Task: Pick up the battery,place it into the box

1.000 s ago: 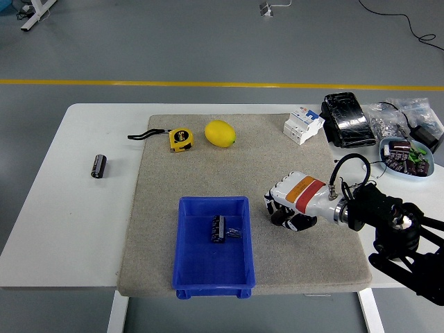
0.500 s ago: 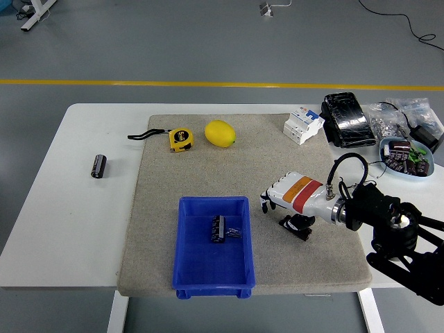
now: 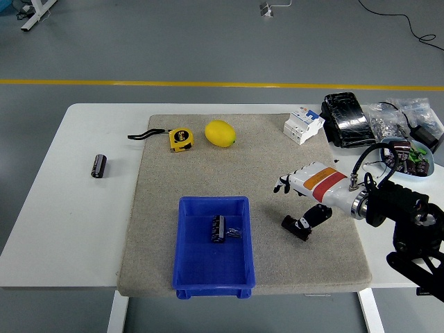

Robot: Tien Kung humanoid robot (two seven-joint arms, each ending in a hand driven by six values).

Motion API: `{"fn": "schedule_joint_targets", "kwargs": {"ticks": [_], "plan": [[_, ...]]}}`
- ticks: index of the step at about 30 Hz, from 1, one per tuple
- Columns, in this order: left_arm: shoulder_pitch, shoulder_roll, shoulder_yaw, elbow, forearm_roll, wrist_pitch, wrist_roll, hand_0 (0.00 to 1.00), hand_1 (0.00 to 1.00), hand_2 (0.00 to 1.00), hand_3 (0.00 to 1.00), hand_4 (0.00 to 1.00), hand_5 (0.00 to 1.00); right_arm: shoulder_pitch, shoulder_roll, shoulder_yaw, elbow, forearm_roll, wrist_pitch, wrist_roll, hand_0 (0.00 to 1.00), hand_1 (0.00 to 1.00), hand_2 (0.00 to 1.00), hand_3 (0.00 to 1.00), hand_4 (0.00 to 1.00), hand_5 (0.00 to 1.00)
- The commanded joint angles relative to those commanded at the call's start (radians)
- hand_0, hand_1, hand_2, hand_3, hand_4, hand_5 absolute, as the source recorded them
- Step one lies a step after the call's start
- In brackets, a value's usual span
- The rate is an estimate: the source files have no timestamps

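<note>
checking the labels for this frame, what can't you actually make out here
- Left hand: outside the head view altogether.
- Contents of the blue box: something dark lies inside, too small to identify.
- Contents of the bowl at the right edge: small and jumbled, partly hidden by the right hand's forearm.
- Print on the tape measure: too small to read.

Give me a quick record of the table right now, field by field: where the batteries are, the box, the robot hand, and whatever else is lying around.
box: blue box at the mat's near edge
in box: battery lying flat with a small item beside it
loose battery: second battery on the bare white table, left of the mat
right robot hand: above the mat, right of the box, fingers spread, holding nothing
left arm: not in view
on mat: yellow tape measure, lemon, white breaker
table's right end: black pack, bowl of parts
</note>
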Motion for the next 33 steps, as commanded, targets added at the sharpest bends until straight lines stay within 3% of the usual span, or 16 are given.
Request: {"fn": "schedule_joint_targets", "kwargs": {"ticks": [1,2,6,16,31,33], "plan": [[0.000,0.000,0.002,0.000,-0.002,0.001,-0.001,0.684,0.648,0.692,0.619,0.627,0.675,-0.017,0.000,0.008,0.018,-0.002,-0.021,-0.024,0.398,0.477,0.663,0.744,0.998,0.265],[0.000,-0.001,0.004,0.000,-0.004,0.002,-0.002,0.684,0.647,0.689,0.619,0.627,0.675,-0.037,0.001,0.017,0.036,-0.007,-0.045,-0.051,0.420,0.469,0.606,0.656,0.998,0.293],[0.000,-0.001,0.007,0.000,-0.011,0.007,-0.004,0.684,0.647,0.689,0.619,0.627,0.675,-0.089,0.020,0.041,0.068,-0.050,-0.114,-0.122,0.420,0.469,0.606,0.656,0.998,0.293],[0.000,-0.003,0.014,0.000,-0.019,0.006,-0.007,0.684,0.649,0.688,0.619,0.627,0.675,-0.190,0.108,0.063,-0.012,-0.151,-0.249,-0.211,0.430,0.469,0.563,0.597,0.998,0.282],[0.001,-0.001,0.014,0.000,-0.019,0.004,-0.007,0.684,0.650,0.685,0.620,0.627,0.675,-0.244,0.148,0.099,-0.042,-0.144,-0.241,-0.241,0.425,0.460,0.548,0.581,0.998,0.284],[0.000,-0.001,0.013,0.000,-0.017,0.003,-0.007,0.683,0.648,0.685,0.620,0.627,0.675,-0.246,0.152,0.096,-0.050,-0.144,-0.241,-0.242,0.401,0.445,0.510,0.540,0.998,0.275]]}}
